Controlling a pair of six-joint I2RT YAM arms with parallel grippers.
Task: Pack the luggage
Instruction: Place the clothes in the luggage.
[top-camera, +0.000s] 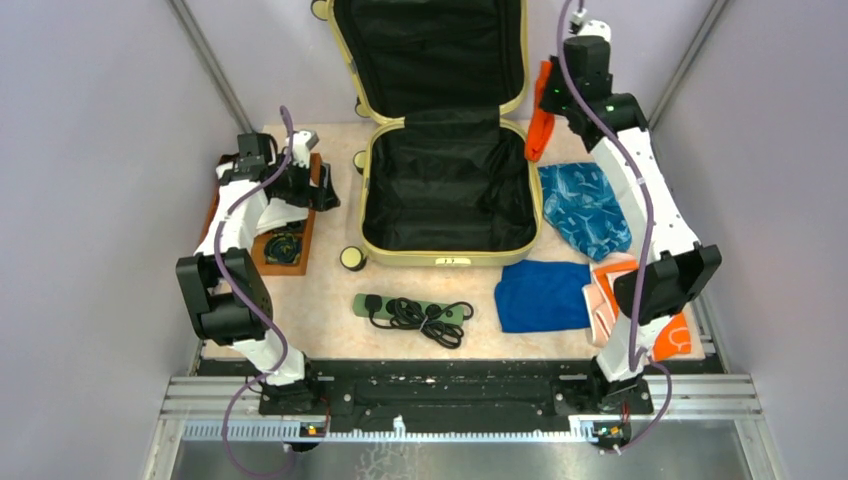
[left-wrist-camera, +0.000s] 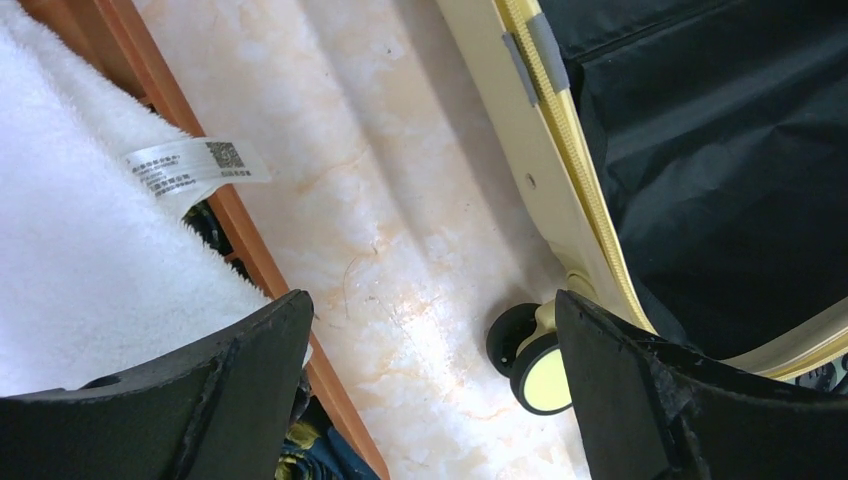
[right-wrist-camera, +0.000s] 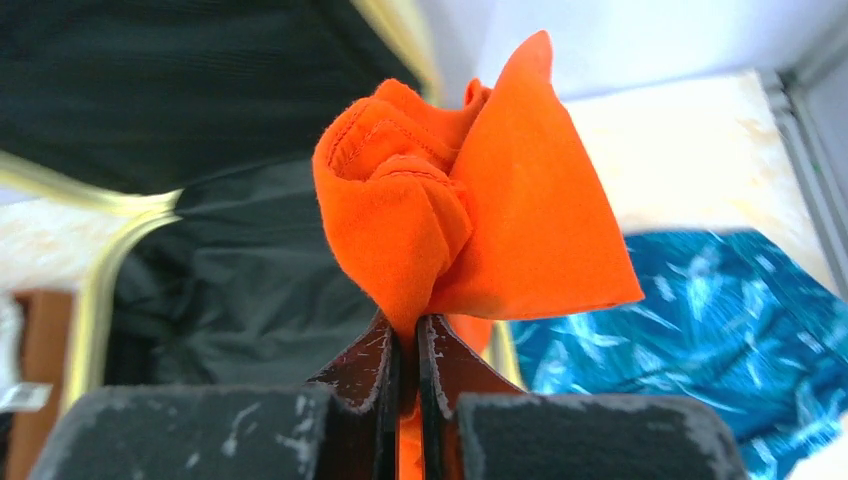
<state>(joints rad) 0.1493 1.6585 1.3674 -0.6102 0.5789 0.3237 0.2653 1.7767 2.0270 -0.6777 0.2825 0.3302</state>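
The luggage (top-camera: 448, 190) lies open at upper centre of the top view. Its lid stands up behind the base, and black lining shows in both halves. The right gripper (right-wrist-camera: 408, 345) is clamped tight on an orange cloth (right-wrist-camera: 470, 210) — the fabric bunches above the closed fingers. In the top view the cloth hangs just beside the luggage's upper right corner.

The left gripper (left-wrist-camera: 430, 305) is spread wide with nothing between its fingers. It sits at the left of the top view, over bare table (top-camera: 320, 330) between a wooden tray (left-wrist-camera: 255, 250) and the luggage's side. A white towel (left-wrist-camera: 80, 230) with a label lies in that tray. A wheel (left-wrist-camera: 535, 360) of the luggage shows at lower centre-right of the left wrist view.

To the right of the luggage in the top view lies a patterned blue cloth (top-camera: 585, 208). Below it is a plain blue cloth (top-camera: 543, 295) touching a peach cloth (top-camera: 605, 290). A power strip (top-camera: 415, 310) with coiled cable lies at lower centre — just below the luggage's front edge.
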